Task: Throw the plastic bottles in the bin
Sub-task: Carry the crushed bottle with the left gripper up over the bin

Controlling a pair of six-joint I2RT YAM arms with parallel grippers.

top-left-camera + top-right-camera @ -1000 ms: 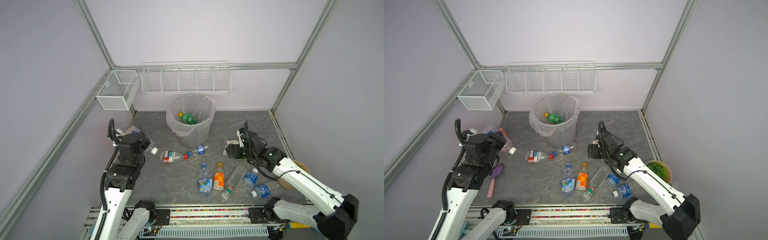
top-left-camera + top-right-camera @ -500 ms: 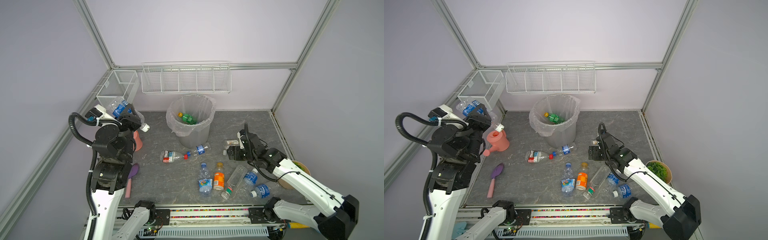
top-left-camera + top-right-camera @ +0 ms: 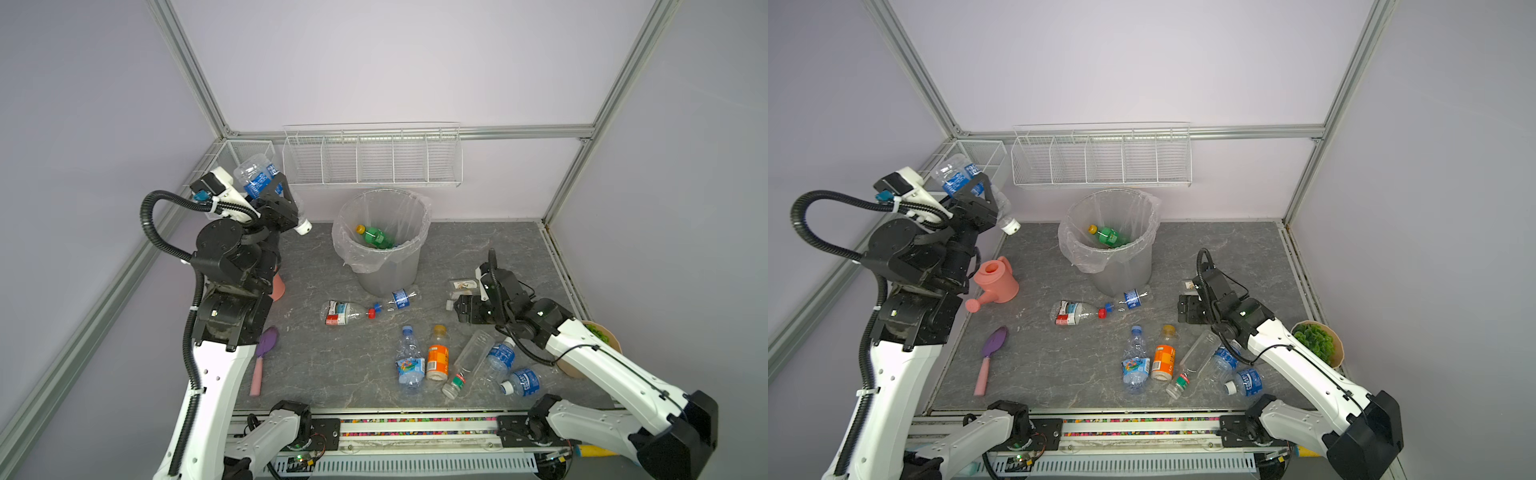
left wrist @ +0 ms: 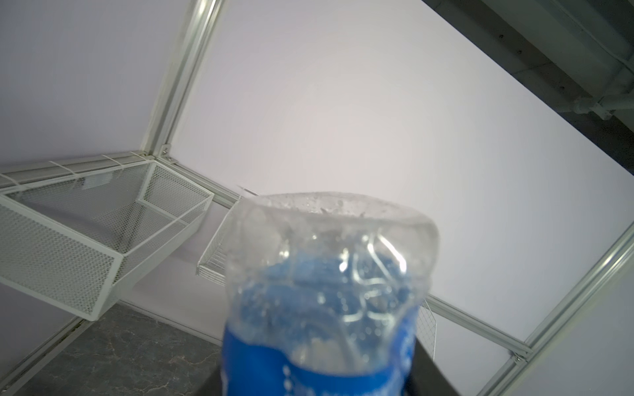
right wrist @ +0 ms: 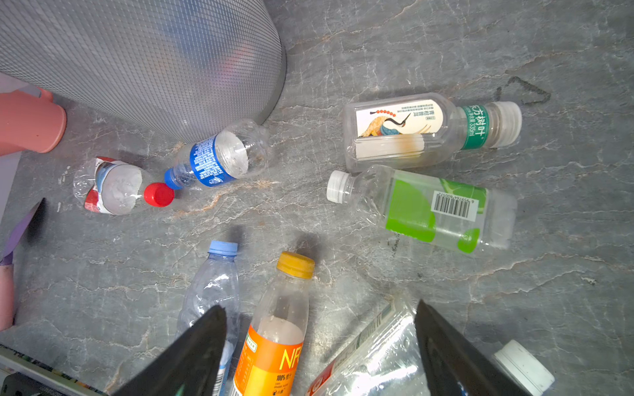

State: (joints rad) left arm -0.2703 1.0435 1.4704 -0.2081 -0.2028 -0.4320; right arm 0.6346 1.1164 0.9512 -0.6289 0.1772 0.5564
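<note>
My left gripper (image 3: pixel 272 195) (image 3: pixel 971 193) is raised high at the left, shut on a clear plastic bottle with a blue label (image 3: pixel 257 174) (image 4: pixel 322 295), its white cap (image 3: pixel 305 227) pointing toward the bin (image 3: pixel 390 274) (image 3: pixel 1121 274). The grey bagged bin holds a green bottle (image 3: pixel 376 237). My right gripper (image 3: pixel 457 309) (image 5: pixel 319 329) hovers open, low to the right of the bin, above an orange bottle (image 5: pixel 274 343) (image 3: pixel 437 359). Several more bottles lie on the floor: a red-labelled one (image 3: pixel 340 312), a small blue-labelled one (image 3: pixel 401 296), a blue-capped one (image 3: pixel 409 361) and a green-labelled one (image 5: pixel 435 209).
A pink watering can (image 3: pixel 996 280) and a purple trowel (image 3: pixel 994 353) lie at the left. White wire baskets (image 3: pixel 374 158) hang on the back wall and a mesh basket (image 4: pixel 85 240) in the left corner. A potted plant (image 3: pixel 1316 340) stands at the right edge.
My left arm has lifted from the floor by the watering can, carrying the blue-labelled bottle up toward the mesh basket. The right arm has barely moved.
</note>
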